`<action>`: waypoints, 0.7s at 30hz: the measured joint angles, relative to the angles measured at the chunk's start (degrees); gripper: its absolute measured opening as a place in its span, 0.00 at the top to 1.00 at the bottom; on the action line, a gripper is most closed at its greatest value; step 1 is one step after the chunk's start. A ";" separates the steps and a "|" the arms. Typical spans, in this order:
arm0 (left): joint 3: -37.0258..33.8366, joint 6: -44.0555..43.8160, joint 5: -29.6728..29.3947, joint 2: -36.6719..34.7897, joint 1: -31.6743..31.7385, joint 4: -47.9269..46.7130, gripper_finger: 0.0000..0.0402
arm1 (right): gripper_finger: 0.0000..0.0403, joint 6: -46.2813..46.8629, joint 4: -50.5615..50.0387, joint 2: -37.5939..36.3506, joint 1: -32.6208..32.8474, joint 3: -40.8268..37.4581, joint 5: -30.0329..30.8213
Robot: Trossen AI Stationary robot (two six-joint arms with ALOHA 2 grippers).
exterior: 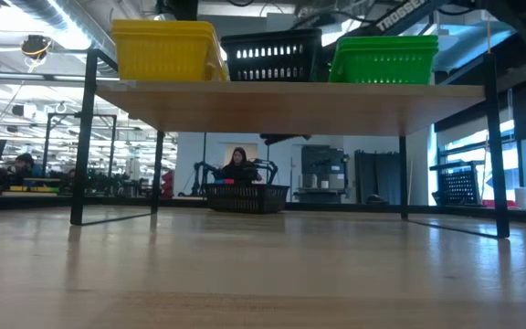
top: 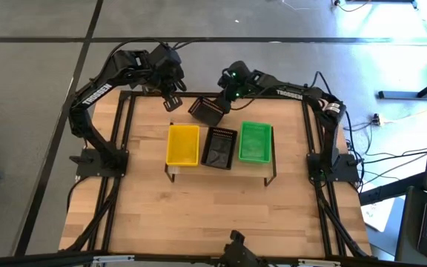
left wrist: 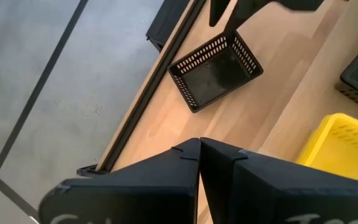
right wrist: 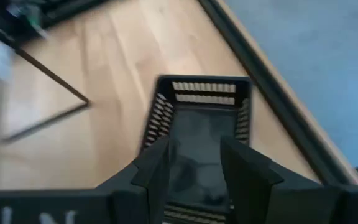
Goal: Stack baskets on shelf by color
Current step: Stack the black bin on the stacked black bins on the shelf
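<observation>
Four baskets in all: one yellow basket [top: 183, 144], one green basket [top: 255, 141] and two black ones. One black basket [top: 219, 147] sits on the single shelf [top: 269, 170]; the other black basket [top: 206, 110] lies on the tabletop [top: 199, 215].

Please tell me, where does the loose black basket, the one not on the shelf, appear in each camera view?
High view: loose black basket behind the shelf, under the right gripper.
Low view: on the tabletop beyond the shelf, centre.
Left wrist view: beside the table rail.
Right wrist view: just past the fingers.
Shared landmark: the table rail.
</observation>
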 joint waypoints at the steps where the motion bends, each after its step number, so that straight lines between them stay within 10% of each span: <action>1: 0.01 0.00 -0.05 0.00 0.00 0.29 1.00 | 0.66 -1.24 -0.06 0.32 0.00 0.00 1.01; 21: 0.00 -2.90 -1.28 0.02 -0.01 2.12 1.00 | 0.66 -16.48 -1.03 5.56 -1.49 -0.02 3.88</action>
